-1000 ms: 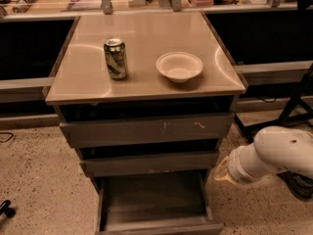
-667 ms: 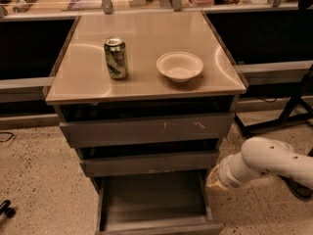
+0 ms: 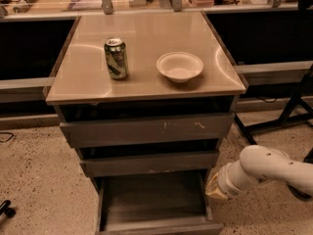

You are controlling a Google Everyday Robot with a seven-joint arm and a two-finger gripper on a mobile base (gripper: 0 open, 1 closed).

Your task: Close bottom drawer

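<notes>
The bottom drawer (image 3: 152, 202) is the lowest of three grey-brown drawers in the cabinet. It is pulled far out, and its shallow tray shows empty, with its plain front (image 3: 161, 227) at the bottom edge of the view. My white arm (image 3: 266, 169) comes in from the right. The gripper (image 3: 214, 188) is at its tan end, low down, right beside the open drawer's right side wall. I cannot tell if it touches the wall.
The widest top drawer (image 3: 146, 129) and the mid-width drawer (image 3: 149, 163) stick out slightly. On the cabinet top (image 3: 146, 77) stand a green can (image 3: 116, 58) and a white bowl (image 3: 179, 66). Black table legs (image 3: 288, 116) are at right, on a speckled floor.
My arm has moved lower, bringing the gripper end closer to the right side of the open bottom drawer. The drawer has not moved.
</notes>
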